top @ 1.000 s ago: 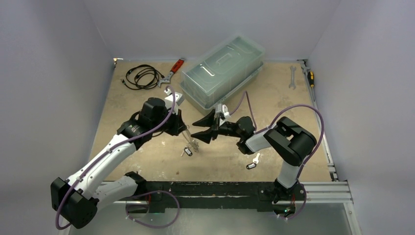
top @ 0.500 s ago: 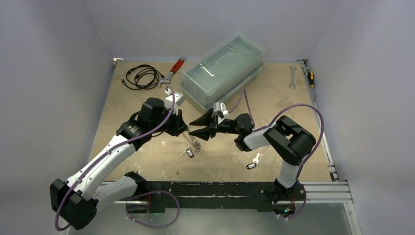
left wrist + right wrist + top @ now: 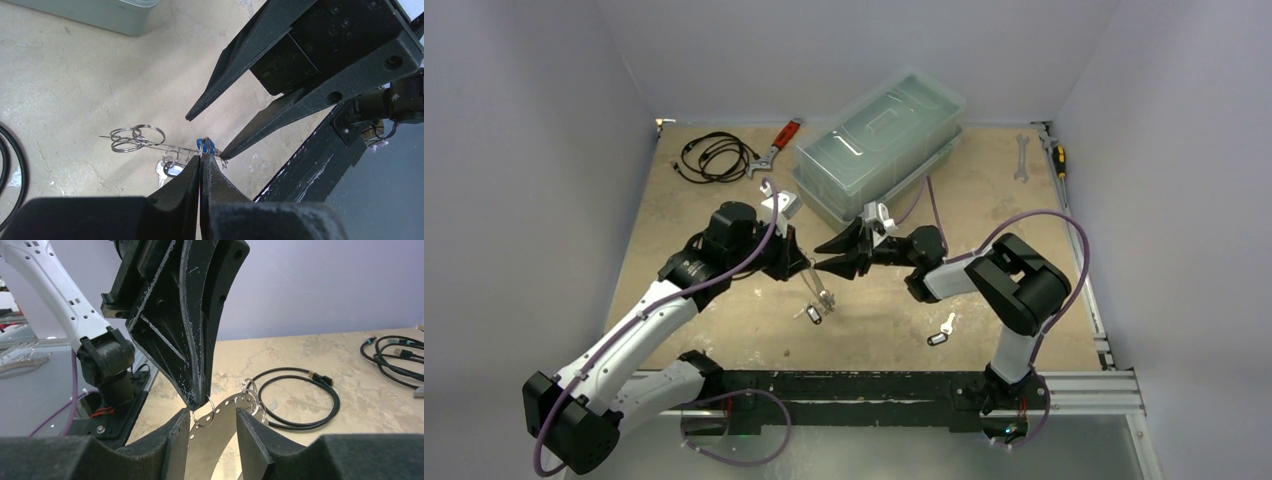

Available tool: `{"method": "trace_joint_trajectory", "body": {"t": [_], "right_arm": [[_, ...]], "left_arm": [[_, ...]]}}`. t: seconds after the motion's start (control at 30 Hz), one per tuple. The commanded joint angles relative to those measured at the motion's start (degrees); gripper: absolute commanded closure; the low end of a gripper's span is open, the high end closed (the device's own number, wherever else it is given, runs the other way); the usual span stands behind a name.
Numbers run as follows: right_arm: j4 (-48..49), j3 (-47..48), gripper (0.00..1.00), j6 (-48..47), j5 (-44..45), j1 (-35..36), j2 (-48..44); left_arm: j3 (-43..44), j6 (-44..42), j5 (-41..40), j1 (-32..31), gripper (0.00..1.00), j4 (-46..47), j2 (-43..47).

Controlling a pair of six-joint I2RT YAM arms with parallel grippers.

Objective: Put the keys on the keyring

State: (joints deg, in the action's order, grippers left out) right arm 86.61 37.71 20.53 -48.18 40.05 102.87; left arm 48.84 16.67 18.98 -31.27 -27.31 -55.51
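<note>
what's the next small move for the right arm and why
Probably close the right gripper on the keyring: its jaws stand open astride it, while the left gripper is shut on its end, so a second hold seems wanted.

top view: keyring and keys too small to resolve; whether the right jaws touch the keyring cannot be told. left wrist view: one key and a blue tag partly hidden behind left gripper; cable cut off at left edge. right wrist view: keyring's lower part runs off the bottom edge.
</note>
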Motion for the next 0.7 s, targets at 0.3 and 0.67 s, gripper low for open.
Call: {"method": "trace_joint_trajectory", "body": {"t": [0.3, 0.67], "right_arm": [[9.09, 3.95, 0.69, 4.64, -7.3, -0.06, 3.28], [17.06, 4.36, 0.63, 11.23, -8.95, -0.93, 4.88]], "left_arm": [[-0.11, -1.15, 1.99, -0.36, 1.0, 3.68, 1.28], [-0.1, -1.2, 2.02, -0.36, 1.0, 3.67, 1.06]]}}
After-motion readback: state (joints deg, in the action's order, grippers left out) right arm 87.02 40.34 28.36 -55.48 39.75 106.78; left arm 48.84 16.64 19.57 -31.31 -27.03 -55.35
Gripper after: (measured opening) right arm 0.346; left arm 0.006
